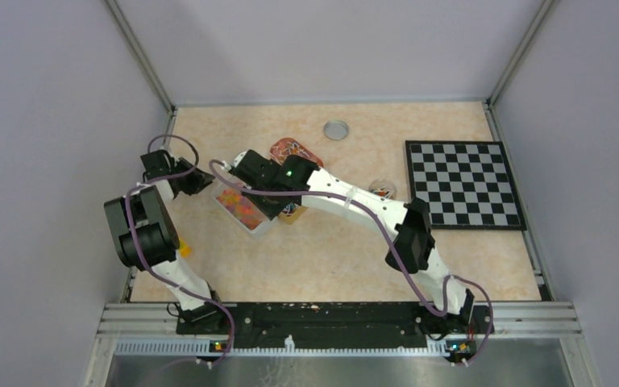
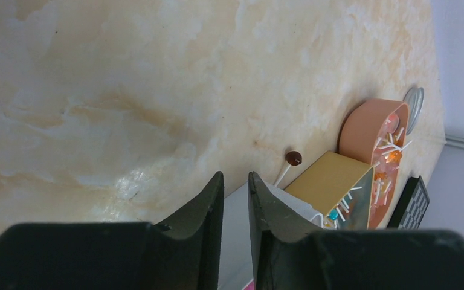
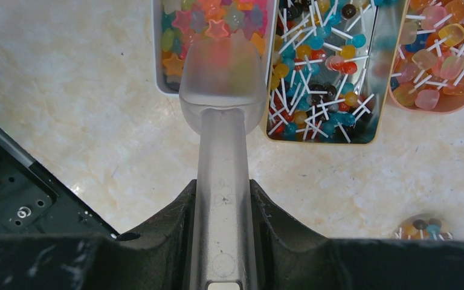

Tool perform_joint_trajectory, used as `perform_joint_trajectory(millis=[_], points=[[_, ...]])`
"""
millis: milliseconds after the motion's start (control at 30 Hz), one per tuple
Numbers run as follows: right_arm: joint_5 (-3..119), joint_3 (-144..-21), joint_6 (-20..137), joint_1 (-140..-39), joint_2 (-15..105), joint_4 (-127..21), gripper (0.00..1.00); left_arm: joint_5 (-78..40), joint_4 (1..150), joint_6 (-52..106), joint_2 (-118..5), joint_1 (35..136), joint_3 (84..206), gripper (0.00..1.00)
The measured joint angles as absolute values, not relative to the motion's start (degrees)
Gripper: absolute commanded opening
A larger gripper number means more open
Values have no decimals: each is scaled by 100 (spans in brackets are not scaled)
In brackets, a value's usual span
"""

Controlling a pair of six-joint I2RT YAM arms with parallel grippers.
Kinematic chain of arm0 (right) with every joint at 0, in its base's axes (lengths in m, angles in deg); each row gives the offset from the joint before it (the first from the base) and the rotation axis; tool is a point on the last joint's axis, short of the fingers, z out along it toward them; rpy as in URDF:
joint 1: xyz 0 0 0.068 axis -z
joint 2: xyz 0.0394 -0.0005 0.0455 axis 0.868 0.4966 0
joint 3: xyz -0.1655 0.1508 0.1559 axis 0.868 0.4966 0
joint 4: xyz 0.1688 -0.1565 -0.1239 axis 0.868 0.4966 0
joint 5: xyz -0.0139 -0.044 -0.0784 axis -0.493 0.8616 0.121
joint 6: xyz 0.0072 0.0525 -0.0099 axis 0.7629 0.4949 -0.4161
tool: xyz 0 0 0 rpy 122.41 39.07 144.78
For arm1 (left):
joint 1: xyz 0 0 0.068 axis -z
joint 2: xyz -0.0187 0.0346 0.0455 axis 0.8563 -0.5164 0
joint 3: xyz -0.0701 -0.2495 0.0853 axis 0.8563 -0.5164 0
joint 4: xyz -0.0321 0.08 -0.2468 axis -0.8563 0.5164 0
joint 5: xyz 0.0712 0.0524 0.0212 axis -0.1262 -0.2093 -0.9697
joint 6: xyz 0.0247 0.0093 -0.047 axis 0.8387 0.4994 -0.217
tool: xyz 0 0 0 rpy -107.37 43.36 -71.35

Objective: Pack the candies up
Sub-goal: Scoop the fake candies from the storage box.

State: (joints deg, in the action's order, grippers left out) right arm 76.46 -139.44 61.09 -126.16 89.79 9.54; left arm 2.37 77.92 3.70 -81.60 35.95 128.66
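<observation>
Holding scoop [image 3: 220, 78] over candies [image 3: 211, 18], right gripper [image 3: 222, 190], left gripper [image 2: 235, 176] beside tray [image 3: 156, 60], lollipop tin [image 3: 383, 66] alongside

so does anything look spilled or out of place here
One brown lollipop lies loose on the table, just outside the yellow tin that holds the other lollipops. It looks dropped or knocked out. Nothing else appears spilled or damaged.

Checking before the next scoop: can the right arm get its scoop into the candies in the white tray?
Probably yes. The scoop, clamped in the right jaws, hangs over the white tray with nothing between its mouth and the candies. The lollipop tin sits beside it, out of the way.
</observation>
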Motion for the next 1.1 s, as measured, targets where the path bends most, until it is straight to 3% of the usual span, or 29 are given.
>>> perform_joint_trajectory(millis=[1100], points=[[7878,-13938,5552,-12616,9534,384,0,578,7836,431,-8390,3588,12920,24]])
